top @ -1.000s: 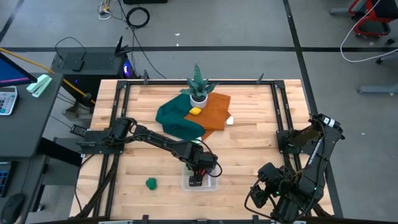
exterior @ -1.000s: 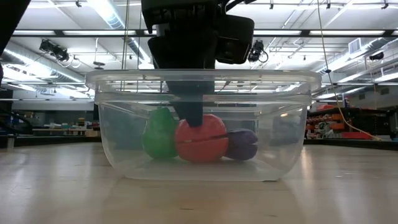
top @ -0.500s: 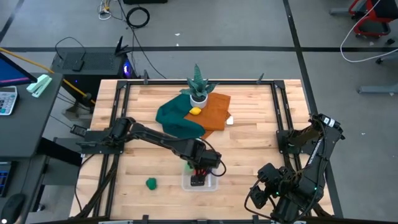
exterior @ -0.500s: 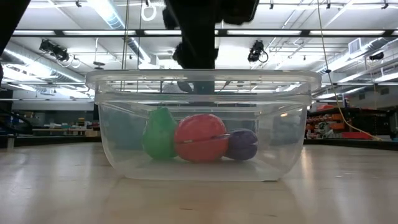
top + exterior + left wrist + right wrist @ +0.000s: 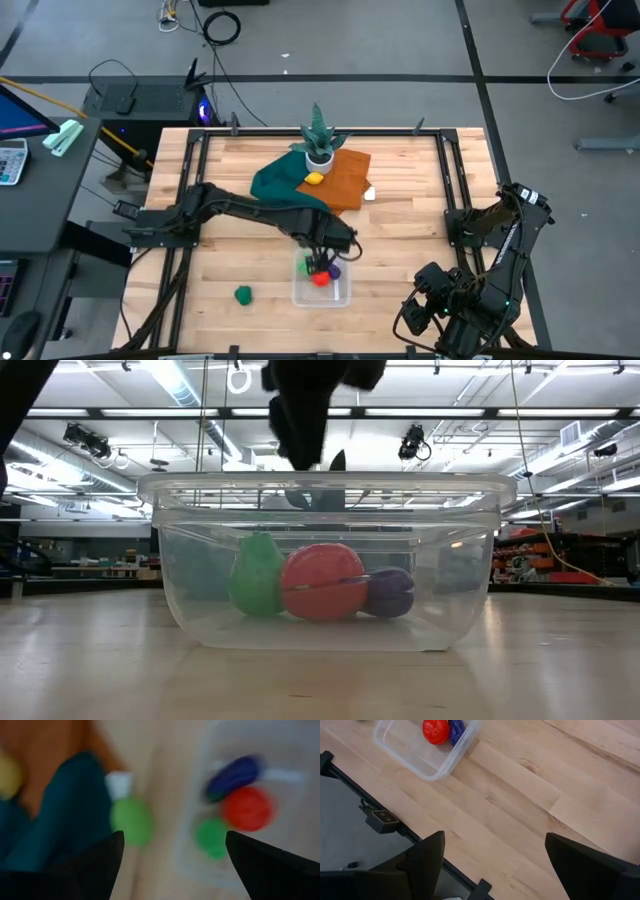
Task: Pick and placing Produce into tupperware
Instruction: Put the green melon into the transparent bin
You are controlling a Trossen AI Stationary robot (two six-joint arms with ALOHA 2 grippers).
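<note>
Above the tupperware (image 5: 322, 291), left gripper (image 5: 322, 262) hangs from its outstretched arm, jaws apart, empty.

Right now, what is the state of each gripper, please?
Left gripper: open, empty, above the tupperware.
Right gripper: open, empty, at the table's near right corner.

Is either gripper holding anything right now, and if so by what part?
Nothing is held. The left gripper is open above the tupperware; the right gripper waits open at the table's near right.

Left wrist view all blurred: clear plastic tub (image 5: 200, 810) & red toy (image 5: 248, 808) just smears. Right wrist view crops tub at edge.
</note>
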